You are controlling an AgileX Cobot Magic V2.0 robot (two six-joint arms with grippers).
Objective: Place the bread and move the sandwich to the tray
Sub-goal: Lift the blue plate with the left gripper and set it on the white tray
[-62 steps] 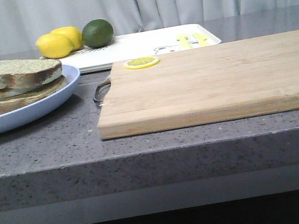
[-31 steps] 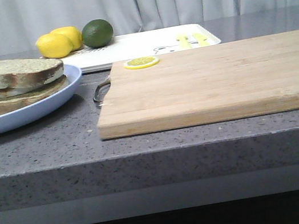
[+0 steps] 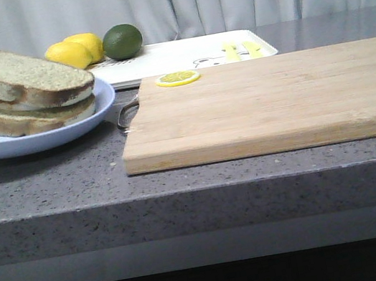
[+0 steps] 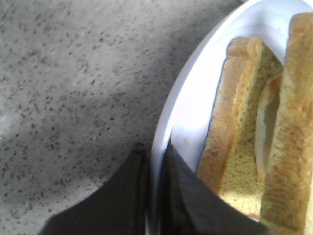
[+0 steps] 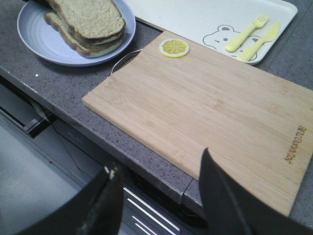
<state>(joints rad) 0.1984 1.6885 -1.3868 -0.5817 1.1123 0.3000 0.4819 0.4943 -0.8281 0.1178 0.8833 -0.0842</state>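
The round pale blue plate [image 3: 35, 138] carrying the sandwich of tan bread slices and fried egg [image 3: 23, 93] sits tilted at the near left of the speckled grey stone bench [image 3: 72, 183], its far side lifted clear of the surface in the front view. The left hand [image 4: 155, 196] is clamped on the plate's rim, one dark finger under the edge and one above it, as the left wrist view shows. The thick top bread slice with greenish-tan crumb and dark crust [image 5: 88, 18] lies on the stack, a strip of egg white visible between the slices. The right hand [image 5: 161, 196] hangs with its fingers spread apart and gripping nothing, above the near edge of the pale wooden cutting board [image 5: 210, 112]. A yellow lemon slice [image 5: 174, 47] rests on the board's far corner. Behind the board lies the flat white rectangular tray with a cartoon bear print [image 5: 195, 19], touching nothing of the plate. Two yellow lemons [image 3: 74, 53] and a green lime [image 3: 122, 41] stand at the tray's far left.
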